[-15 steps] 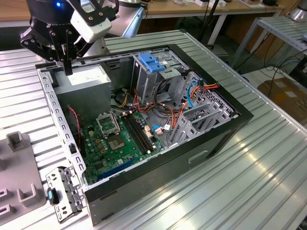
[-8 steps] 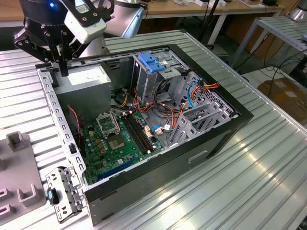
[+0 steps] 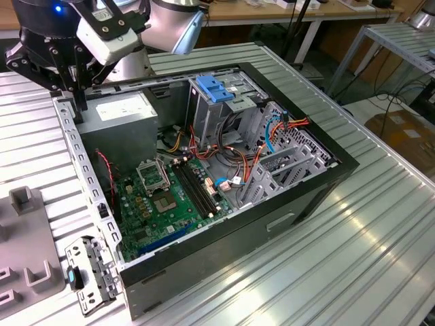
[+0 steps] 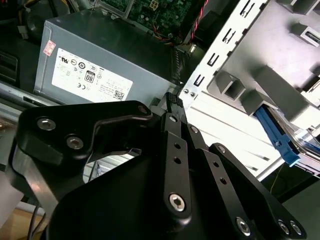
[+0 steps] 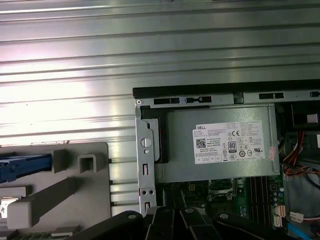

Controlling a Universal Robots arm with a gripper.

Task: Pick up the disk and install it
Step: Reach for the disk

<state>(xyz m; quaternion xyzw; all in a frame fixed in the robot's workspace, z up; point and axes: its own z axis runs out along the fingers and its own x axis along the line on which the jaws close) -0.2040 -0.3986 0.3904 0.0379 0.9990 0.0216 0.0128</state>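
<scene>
Well away, gripper [image 4: 172, 100] seemingly off disk [image 4: 277, 137].

The disk [image 5: 24, 167] runs off the picture's edge in the first wrist view; in the second wrist view the grey fixture [image 4: 265, 85] covers most of it.

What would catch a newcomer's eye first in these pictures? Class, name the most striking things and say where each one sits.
The open computer case dominates the exterior view's middle, lying on the ribbed metal table with its green motherboard exposed. A bright blue bracket tops the grey drive cage near that view's top middle. At its upper left the black gripper hangs over the case's corner beside the grey power supply.
</scene>
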